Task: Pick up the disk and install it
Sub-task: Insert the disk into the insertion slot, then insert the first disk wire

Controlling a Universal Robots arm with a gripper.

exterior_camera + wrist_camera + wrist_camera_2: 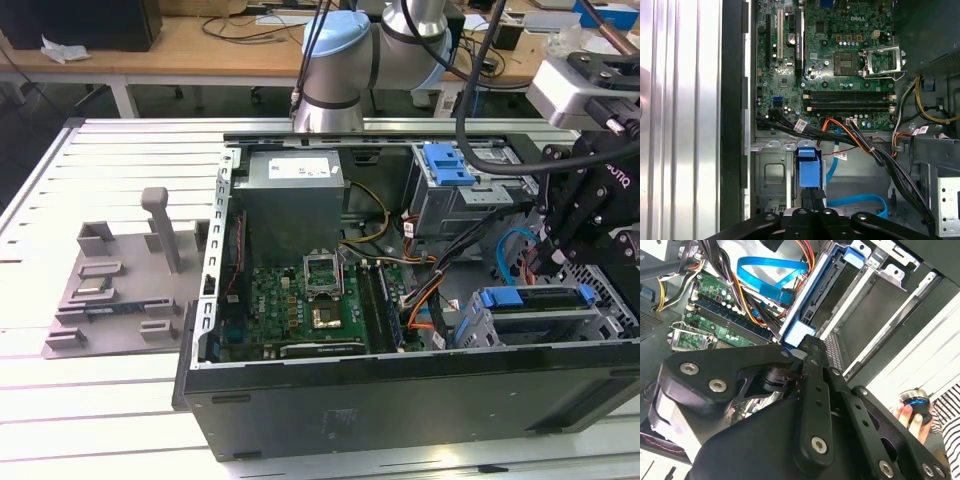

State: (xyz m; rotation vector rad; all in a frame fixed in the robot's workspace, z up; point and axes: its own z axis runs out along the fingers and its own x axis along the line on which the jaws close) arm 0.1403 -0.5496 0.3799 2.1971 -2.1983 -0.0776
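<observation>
Gripper (811,192) is shut near the blue-framed end of the disk (540,297), which is sitting in the grey drive cage (603,322) at the exterior view's right, showing its dark side edge.

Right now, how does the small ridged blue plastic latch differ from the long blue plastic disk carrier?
Shape: the small ridged blue latch is a short tab; the blue disk carrier is a long narrow bar. Place: the latch tops the far drive cage; the disk carrier sits in the near cage, beside the gripper. Both are blue plastic.
</observation>
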